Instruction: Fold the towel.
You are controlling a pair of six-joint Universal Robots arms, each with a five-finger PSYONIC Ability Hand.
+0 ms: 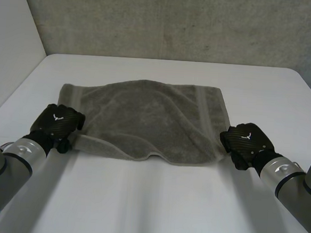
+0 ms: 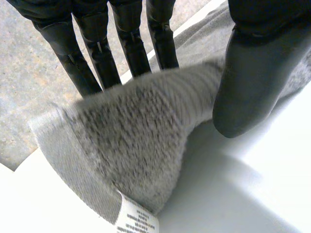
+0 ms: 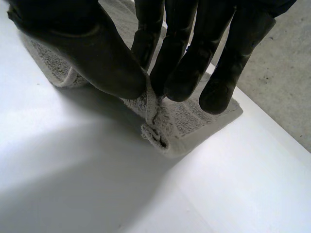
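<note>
Pinching the grey towel (image 1: 150,119), spread mid-frame on the white counter (image 1: 155,202), the left hand (image 1: 56,121) clamps its lower-left corner and the right hand (image 1: 247,141) its lower-right; lifting both corners evenly should keep the fold square.

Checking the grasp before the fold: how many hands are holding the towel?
2. The left hand pinches the towel at its near left corner; the right hand pinches its near right corner.

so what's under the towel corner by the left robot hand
Bare white table shows under the lifted towel corner, with a label at its tip. Fingertips of the left robot hand are hidden behind the cloth.
</note>
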